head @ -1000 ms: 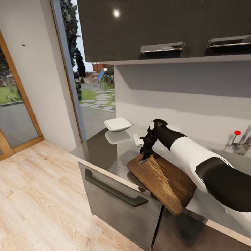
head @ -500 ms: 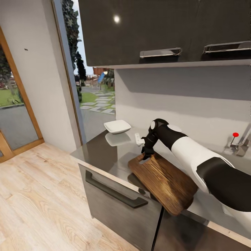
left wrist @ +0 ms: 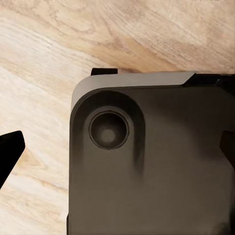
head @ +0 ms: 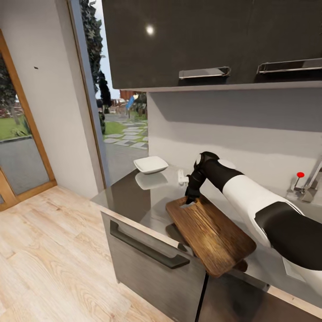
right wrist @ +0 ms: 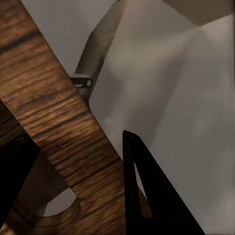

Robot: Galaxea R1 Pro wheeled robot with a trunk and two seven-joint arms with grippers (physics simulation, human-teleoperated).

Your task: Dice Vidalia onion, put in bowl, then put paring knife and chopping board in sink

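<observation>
a kitchen seen from the robot's head. the board, a dark brown wooden slab, lies slantwise on the grey counter, one end raised and the near end jutting past the counter's front edge above a drawer. the right arm reaches forward across the counter, elbow bent, wrist turned down, and its pincer stands at the board's far end, by the oval handle slot. in the right wrist view the two dark fingers straddle the wood beside the slot, so the pincer appears clenched on the board, holding that end up off the counter.

a white bowl sits near the counter's far left corner, well apart from the board. the small pale piece just behind the pincer is part of the robot's wrist. the tap with its red knob shows at the right edge.

the board looks stiff and fairly heavy for a one-ended grip; held at the slot, it would likely swing or slip, so the slot rim is the surest hold.

the left wrist view shows a dark grey part of the robot over the wooden floor; the left pincer's dark tips stand wide apart, released.
</observation>
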